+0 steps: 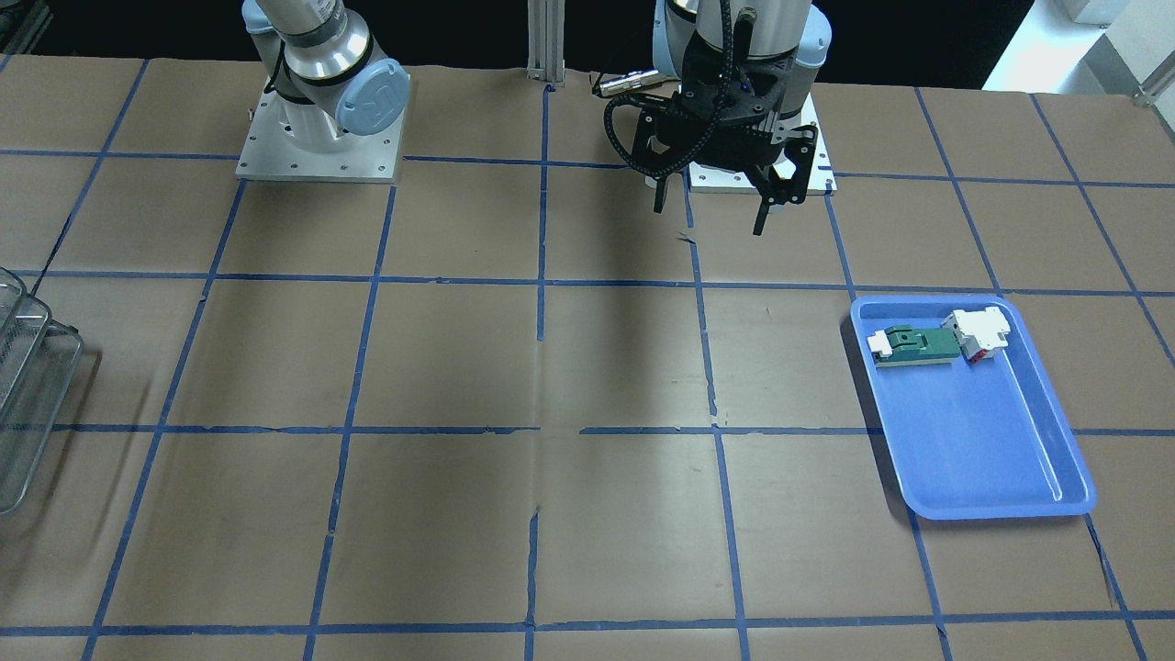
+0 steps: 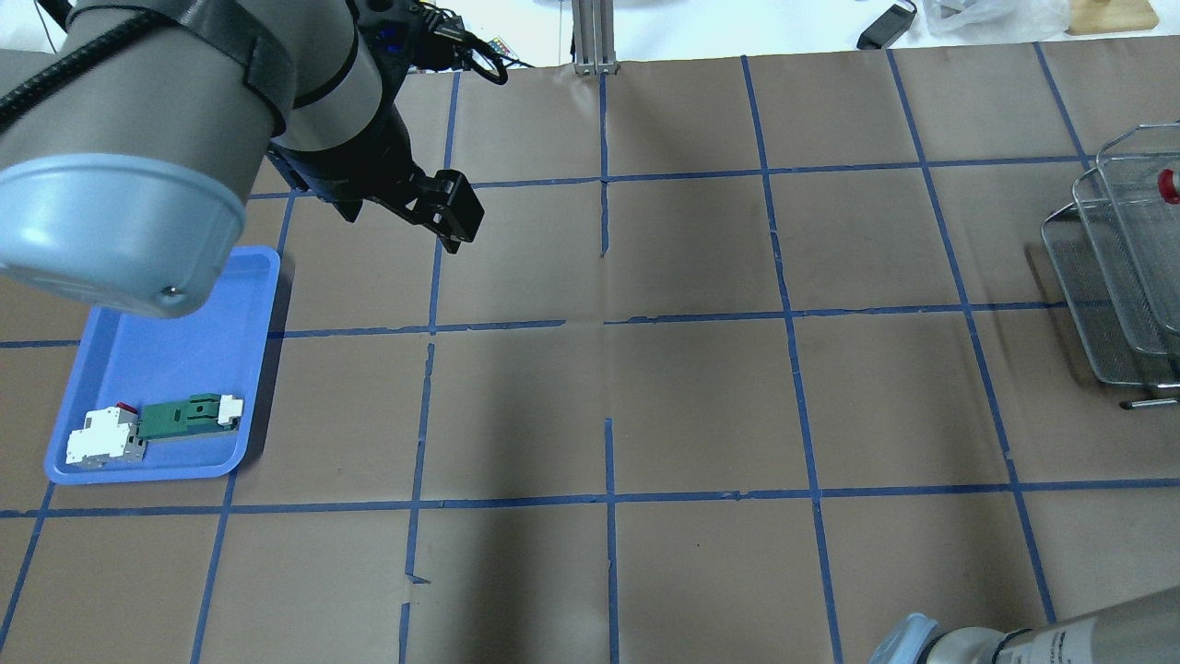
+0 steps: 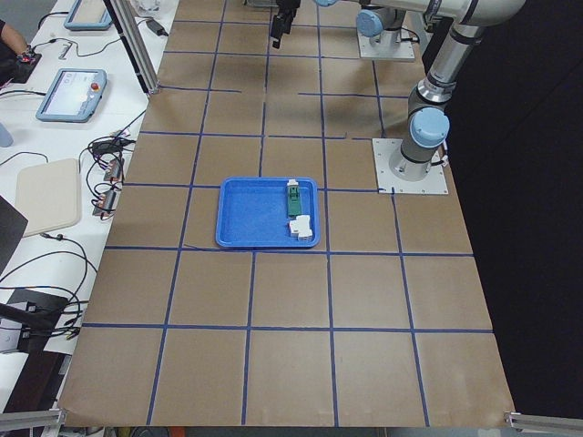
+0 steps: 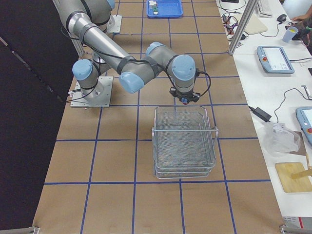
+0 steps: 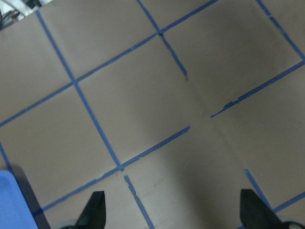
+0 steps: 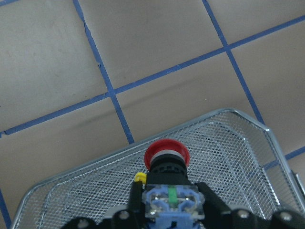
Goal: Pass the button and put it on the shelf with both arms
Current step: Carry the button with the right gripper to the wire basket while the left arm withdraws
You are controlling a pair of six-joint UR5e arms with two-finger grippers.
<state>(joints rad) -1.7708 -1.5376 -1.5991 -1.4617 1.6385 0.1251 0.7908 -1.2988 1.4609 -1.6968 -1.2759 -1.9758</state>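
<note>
Here, right hand (image 4: pixel 185 99) grips red dome-capped button (image 6: pixel 167 153) above wire-mesh shelf (image 6: pixel 228 143).

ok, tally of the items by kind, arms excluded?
button: 1
wire shelf: 1
blue tray: 1
green-and-white part: 1
white blocky part: 1
total: 5

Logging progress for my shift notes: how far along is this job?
Done: the button is out of the blue tray, gripped by the right tool, so the pass looks finished. In hand: it hangs over the shelf. Left: release it there. The left tool is open.
</note>
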